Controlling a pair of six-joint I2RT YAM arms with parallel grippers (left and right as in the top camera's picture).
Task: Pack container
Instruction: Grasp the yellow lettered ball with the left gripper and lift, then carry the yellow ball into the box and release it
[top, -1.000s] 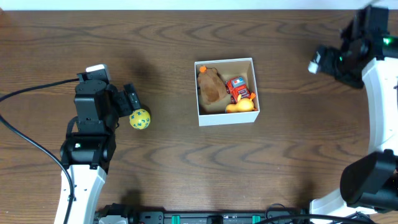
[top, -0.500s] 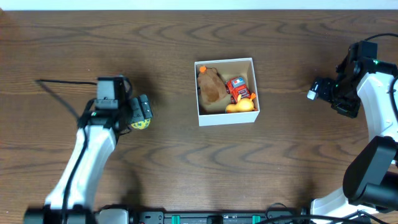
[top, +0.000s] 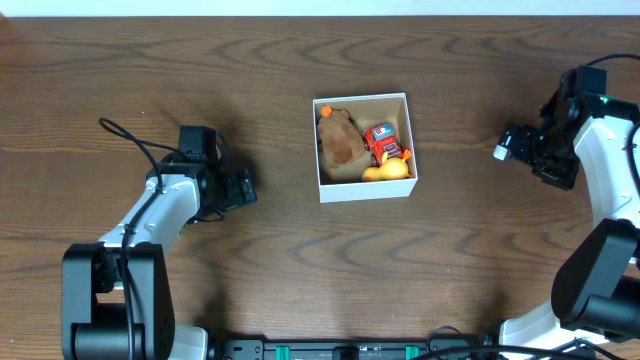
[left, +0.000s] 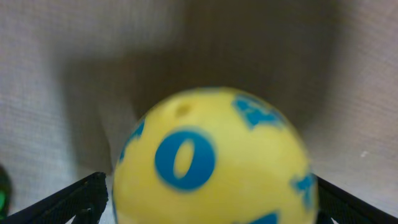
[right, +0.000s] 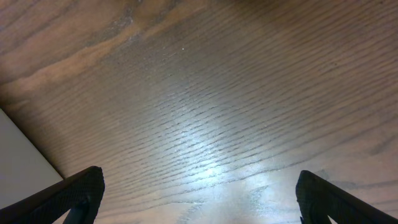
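My left end effector (top: 242, 187) is open around the yellow ball (left: 211, 162), left of the container (top: 366, 190) at mid-tabletop (top: 300, 270). Next I judge: grasp it, carry it right, over the toys inside, and let go. My right end effector (right: 199, 183) hangs released, far right.

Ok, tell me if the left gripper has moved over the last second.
Yes. In the overhead view the left gripper has shifted right, toward the container, which stayed put, with the yellow ball between its fingers.
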